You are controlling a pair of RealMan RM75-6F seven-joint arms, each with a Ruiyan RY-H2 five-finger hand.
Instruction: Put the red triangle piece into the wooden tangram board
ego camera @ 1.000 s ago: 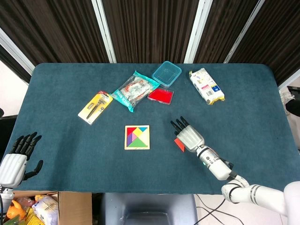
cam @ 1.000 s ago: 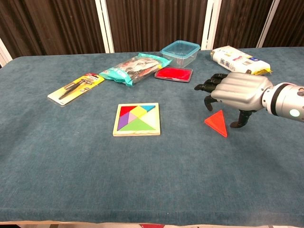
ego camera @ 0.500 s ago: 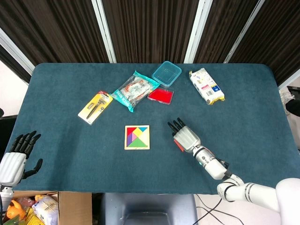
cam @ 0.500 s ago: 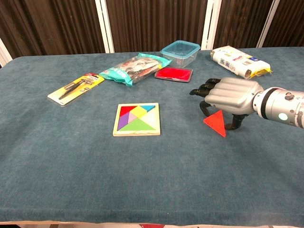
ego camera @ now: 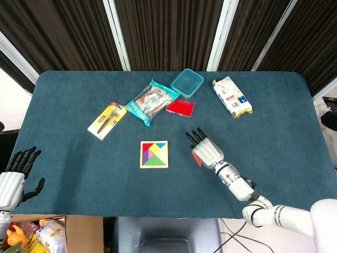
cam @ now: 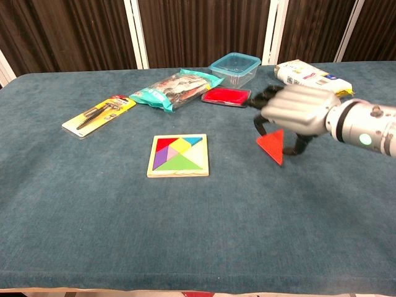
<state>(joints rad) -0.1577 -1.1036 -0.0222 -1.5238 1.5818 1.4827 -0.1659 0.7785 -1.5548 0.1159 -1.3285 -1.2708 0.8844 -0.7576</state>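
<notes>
A: Item one, the red triangle piece [cam: 271, 146]: where is it being logged?

B: It is being logged as lifted off the bench [ego camera: 79, 174], at about 3 o'clock of the wooden tangram board [ego camera: 154, 154], apart from it. In the chest view it is being held on edge, one corner pointing down, beneath the right hand [cam: 297, 111].

A: And the fingers of that hand?

B: They are being kept curled downward around the piece, which appears pinched between thumb and fingers [cam: 260, 121]; the exact contact is partly hidden by the palm. The piece is hanging directly below the hand, at 6 o'clock of it in the chest view.

A: The left hand [ego camera: 13, 179]?

B: It is being recorded at the bench's near-left corner, at 8 o'clock of the board, fingers apart and nothing held. It is well apart from the board; the right hand is much the nearer.

A: The relation on which the coming move is being judged to turn?

B: The board is lying toward 9 o'clock from the held piece. A gap at the board's right side seems to be showing in the chest view, though this is too small to confirm. The piece is judged to need laying flat and turning to match.

A: Other entries?

B: A blue container [ego camera: 187, 83], a red lid [ego camera: 180, 107], a snack bag [ego camera: 231, 96], a white packet [ego camera: 152, 100] and a carded tool [ego camera: 107, 120] are being listed across 10 to 2 o'clock.
</notes>
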